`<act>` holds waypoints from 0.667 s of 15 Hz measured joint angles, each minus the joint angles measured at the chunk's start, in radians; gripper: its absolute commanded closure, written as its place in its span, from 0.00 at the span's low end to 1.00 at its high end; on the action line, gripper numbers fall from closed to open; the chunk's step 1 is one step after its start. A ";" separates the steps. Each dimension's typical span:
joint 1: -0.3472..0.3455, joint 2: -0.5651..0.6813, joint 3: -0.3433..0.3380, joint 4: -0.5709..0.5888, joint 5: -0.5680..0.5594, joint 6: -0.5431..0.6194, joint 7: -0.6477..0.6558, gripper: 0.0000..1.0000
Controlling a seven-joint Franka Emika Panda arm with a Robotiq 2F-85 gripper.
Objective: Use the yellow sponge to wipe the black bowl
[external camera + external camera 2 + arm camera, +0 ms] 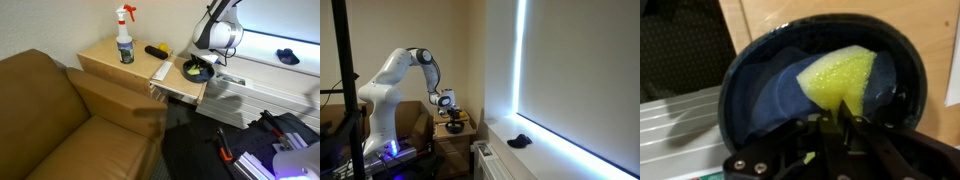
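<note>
In the wrist view the black bowl (pixel 755 85) fills most of the frame, glossy with a bluish sheen. The yellow sponge (pixel 835 75) lies inside it, toward the right, pressed against the bowl's inner surface. My gripper (pixel 833 118) is shut on the sponge's near edge. In an exterior view the bowl (pixel 197 69) sits at the right end of the wooden table with yellow showing inside, and the gripper (pixel 207 52) hangs just above it. In an exterior view the gripper (pixel 451 116) is down over the bowl (pixel 453 127).
On the wooden table (pixel 105 55) stand a spray bottle (pixel 125 40), an elongated black tool and a round yellow object. A brown sofa (pixel 60 120) is in front. A small dark blue object (pixel 287 57) lies on the windowsill. A white slatted panel (pixel 670 115) borders the bowl.
</note>
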 measured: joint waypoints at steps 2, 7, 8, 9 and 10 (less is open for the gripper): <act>-0.131 0.003 0.151 0.005 0.145 0.030 -0.107 0.97; -0.489 0.027 0.528 0.049 0.459 0.046 -0.408 0.97; -0.559 0.037 0.595 0.052 0.490 0.046 -0.450 0.97; -0.618 0.047 0.647 0.052 0.508 0.045 -0.481 0.97; -0.661 0.061 0.679 0.051 0.515 0.045 -0.504 0.97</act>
